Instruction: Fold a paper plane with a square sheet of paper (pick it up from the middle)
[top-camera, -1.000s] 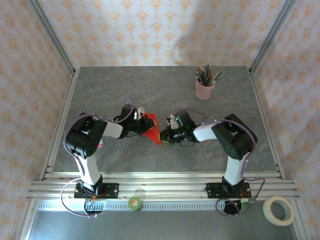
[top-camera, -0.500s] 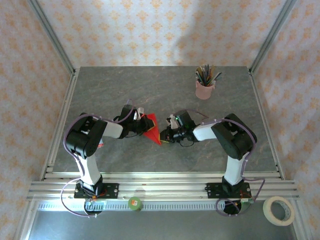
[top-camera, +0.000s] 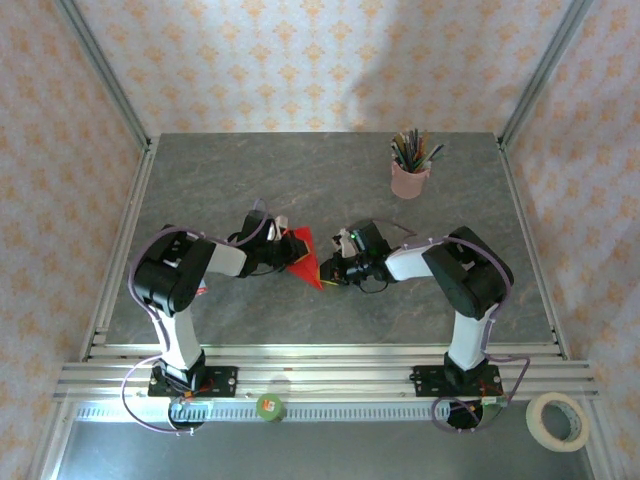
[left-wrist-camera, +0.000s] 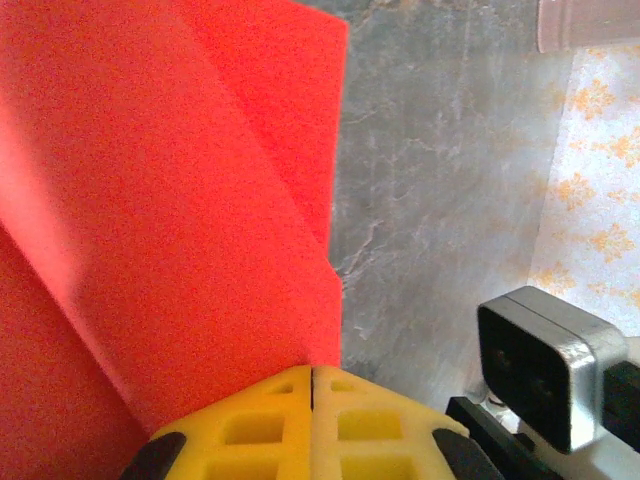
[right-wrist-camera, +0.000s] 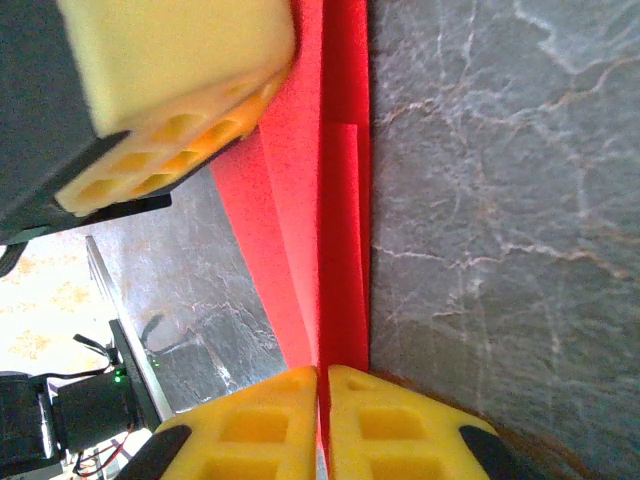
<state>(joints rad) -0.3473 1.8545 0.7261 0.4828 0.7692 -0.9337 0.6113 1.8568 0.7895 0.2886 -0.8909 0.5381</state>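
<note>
With left gripper (left-wrist-camera: 312, 372) at nine o'clock and right gripper (right-wrist-camera: 323, 372) at three both clamped on the square sheet of paper (top-camera: 305, 258), hold layers aligned, taut.

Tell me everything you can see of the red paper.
The red paper is thin, plain and bright red, folded into overlapping flaps with sharp creases and a pointed outline. It sits over the middle of the grey table; whether it touches the surface is unclear. The left gripper and right gripper are each shut on an edge from opposite sides.
</note>
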